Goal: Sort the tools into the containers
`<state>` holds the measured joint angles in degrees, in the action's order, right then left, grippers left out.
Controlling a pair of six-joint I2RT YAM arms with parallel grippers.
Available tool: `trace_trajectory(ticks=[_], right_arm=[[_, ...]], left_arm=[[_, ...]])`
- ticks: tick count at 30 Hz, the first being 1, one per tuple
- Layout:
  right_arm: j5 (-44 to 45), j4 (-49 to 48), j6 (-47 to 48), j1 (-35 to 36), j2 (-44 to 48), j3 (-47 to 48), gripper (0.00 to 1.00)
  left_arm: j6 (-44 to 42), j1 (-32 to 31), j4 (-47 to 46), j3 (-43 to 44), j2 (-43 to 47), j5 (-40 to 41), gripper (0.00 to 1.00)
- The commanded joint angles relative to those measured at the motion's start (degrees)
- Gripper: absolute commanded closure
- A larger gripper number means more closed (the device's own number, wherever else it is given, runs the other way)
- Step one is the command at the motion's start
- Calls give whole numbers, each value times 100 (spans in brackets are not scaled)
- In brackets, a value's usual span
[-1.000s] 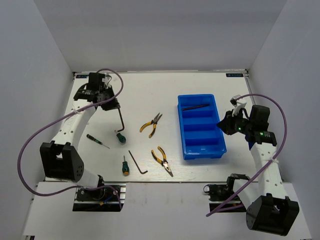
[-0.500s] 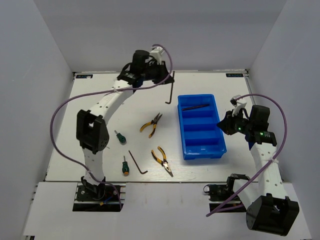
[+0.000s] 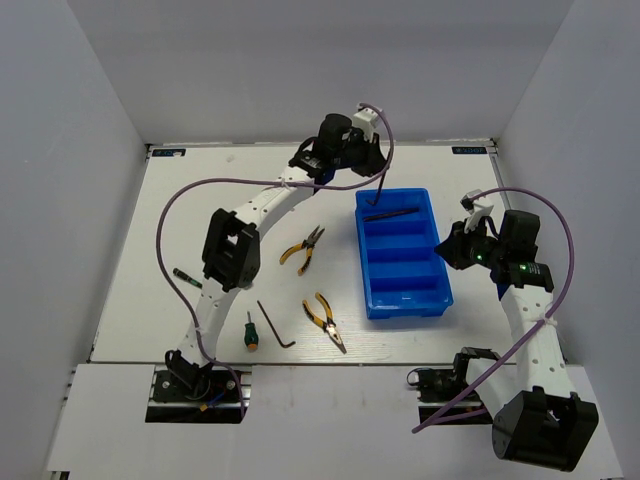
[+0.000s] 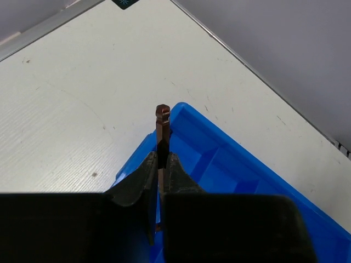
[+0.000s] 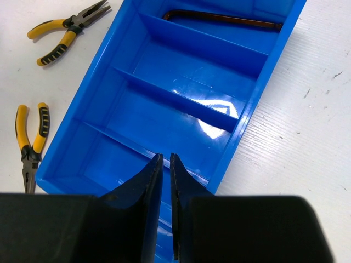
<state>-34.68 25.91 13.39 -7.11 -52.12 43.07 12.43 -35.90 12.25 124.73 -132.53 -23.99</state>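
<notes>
My left gripper (image 3: 374,158) is shut on a dark L-shaped hex key (image 3: 380,188) and holds it upright over the far end of the blue tray (image 3: 443,290). In the left wrist view the key (image 4: 163,115) sticks up between my fingers (image 4: 143,175) above the tray's corner (image 4: 186,112). Another hex key (image 3: 392,213) lies in the far compartment and also shows in the right wrist view (image 5: 219,18). My right gripper (image 3: 450,250) is shut and empty over the tray's right side (image 5: 166,159).
Two yellow-and-black pliers (image 3: 302,248) (image 3: 325,322) lie left of the tray. A hex key (image 3: 275,324) and a green-handled screwdriver (image 3: 249,332) lie near the front edge. A thin screwdriver (image 3: 187,275) pokes out from behind my left arm (image 3: 230,250).
My left arm has swung from the far left of the table to the right with the hex key, which now hangs over the tray's far end. The right arm has not moved.
</notes>
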Motion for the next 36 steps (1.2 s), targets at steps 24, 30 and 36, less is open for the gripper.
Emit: trace_trajectory(ticks=[24,30,36], right_arm=[[-127,-121,129,-36,-9,26,63],[-215,-104,155,-53,0,35,56],[-1503,386,611,121,-96,122,100]], left_arm=[[-504,-427,-390,131,-406,1010,56],[-566,-479,-329,-132,69,1010,42],[-443,-479,-162,-1421,1639,1141,100]])
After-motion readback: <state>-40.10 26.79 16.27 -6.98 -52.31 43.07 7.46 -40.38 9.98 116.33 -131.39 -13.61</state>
